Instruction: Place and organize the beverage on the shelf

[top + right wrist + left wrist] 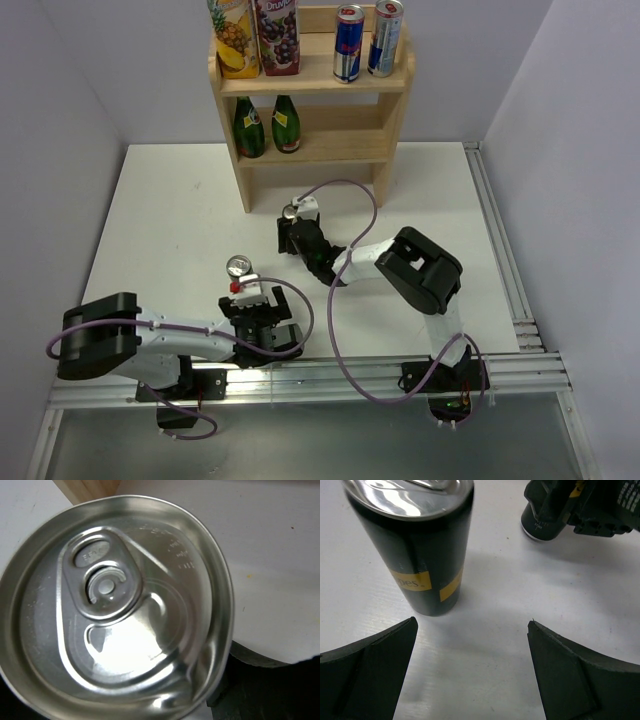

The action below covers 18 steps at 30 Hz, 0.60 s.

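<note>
Shelf [310, 86] at top centre of the overhead frame, worktop [170, 220] below it. Left end effector [471, 625] released, fingers wide, black can [415, 555] upright just beyond them, upper left of its wrist view. Right end effector [298, 238] straddles second can [115, 625] mid-frame; clenched or not, can't tell.

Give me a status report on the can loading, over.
Left gripper open, black can upright just ahead. Right gripper around second can, grip unconfirmed. Shelf middle tier has room beside green bottles. No obstruction seen.
</note>
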### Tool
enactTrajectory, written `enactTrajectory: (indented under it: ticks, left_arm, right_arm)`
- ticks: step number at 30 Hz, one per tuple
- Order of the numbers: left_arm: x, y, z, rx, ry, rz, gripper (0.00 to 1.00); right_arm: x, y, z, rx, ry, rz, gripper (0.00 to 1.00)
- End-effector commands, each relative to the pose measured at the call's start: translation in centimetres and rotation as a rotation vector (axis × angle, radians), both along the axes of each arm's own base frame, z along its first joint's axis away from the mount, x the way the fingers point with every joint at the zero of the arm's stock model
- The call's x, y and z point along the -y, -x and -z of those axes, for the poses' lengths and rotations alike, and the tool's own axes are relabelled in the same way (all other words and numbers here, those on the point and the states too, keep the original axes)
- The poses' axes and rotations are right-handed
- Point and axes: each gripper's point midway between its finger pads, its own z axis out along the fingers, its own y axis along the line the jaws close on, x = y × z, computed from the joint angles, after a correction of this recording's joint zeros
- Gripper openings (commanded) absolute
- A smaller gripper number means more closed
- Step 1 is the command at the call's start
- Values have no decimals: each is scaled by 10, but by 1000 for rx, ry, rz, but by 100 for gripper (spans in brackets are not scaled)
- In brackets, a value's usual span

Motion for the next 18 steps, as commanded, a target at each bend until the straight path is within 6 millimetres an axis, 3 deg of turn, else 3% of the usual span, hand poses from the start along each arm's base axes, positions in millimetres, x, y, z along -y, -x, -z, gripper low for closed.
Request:
enactTrajectory:
  ticks: [1,2,4,5,13,18]
  left_arm:
    - [13,-5,3,21,7,16,99]
    - [12,-5,6,19,0,13,99]
    - [6,-6,16,17,-3,-6,99]
    - [4,-6,18,22,-2,-13,99]
    - [-6,-7,40,-7,-72,-58,99]
    - [-16,-8,35,42,-19,-97,99]
  right_arm:
    - [-7,-11,-13,31,-36,3,14]
    - [-7,-10,-12,28,-36,2,7]
    - [-5,-9,-11,24,-37,5,7]
    - [-5,-9,-11,22,-42,7,0]
    - [13,2,-8,16,-50,33,0]
    - [26,10,-3,3,-57,64,0]
